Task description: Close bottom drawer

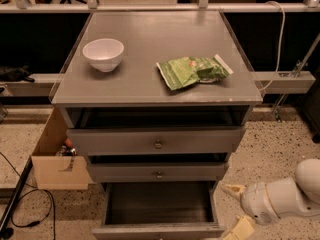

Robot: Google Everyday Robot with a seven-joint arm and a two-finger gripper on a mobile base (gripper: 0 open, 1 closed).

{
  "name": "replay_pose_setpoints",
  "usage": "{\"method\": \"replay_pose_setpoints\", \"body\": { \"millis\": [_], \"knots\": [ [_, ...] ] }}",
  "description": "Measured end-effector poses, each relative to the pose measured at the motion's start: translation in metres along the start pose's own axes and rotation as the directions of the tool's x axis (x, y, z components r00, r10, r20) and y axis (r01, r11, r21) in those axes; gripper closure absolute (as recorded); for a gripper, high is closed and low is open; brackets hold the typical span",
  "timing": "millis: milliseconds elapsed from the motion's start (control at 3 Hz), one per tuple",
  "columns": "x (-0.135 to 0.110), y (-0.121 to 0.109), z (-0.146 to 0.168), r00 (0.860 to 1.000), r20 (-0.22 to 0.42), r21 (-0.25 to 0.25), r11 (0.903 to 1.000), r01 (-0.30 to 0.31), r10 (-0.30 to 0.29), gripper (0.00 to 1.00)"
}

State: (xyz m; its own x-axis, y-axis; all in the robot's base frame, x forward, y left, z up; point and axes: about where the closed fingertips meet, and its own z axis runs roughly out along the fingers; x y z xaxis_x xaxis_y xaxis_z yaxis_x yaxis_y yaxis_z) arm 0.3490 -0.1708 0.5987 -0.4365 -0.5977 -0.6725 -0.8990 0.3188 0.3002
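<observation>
The bottom drawer [159,205] of the grey cabinet is pulled far out, showing its dark grey, empty interior; its flat front panel [157,231] sits at the bottom edge of the camera view. My gripper [235,210] is low at the right, just beside the drawer's right front corner. Its two cream fingers [232,190] are spread apart and hold nothing. The white arm [285,196] reaches in from the right.
The top drawer [158,143] and middle drawer [158,173] stand slightly open. A white bowl [103,54] and a green snack bag [192,70] lie on the cabinet top. An open cardboard box [55,159] stands at the left, with cables on the floor.
</observation>
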Motion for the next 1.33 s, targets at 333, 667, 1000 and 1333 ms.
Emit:
{"method": "replay_pose_setpoints", "body": {
  "millis": [333,667,1000,1333],
  "knots": [
    [0.003,-0.004,0.017,0.998,0.052,0.006,0.9997,-0.025,0.024,0.00],
    [0.021,-0.016,0.050,0.982,0.165,0.059,0.9934,-0.099,0.088,0.00],
    [0.029,-0.033,0.063,0.970,0.219,0.102,0.9867,-0.127,0.102,0.00],
    [0.039,-0.053,0.077,0.967,0.236,0.143,0.9807,-0.133,0.096,0.00]
  ]
}}
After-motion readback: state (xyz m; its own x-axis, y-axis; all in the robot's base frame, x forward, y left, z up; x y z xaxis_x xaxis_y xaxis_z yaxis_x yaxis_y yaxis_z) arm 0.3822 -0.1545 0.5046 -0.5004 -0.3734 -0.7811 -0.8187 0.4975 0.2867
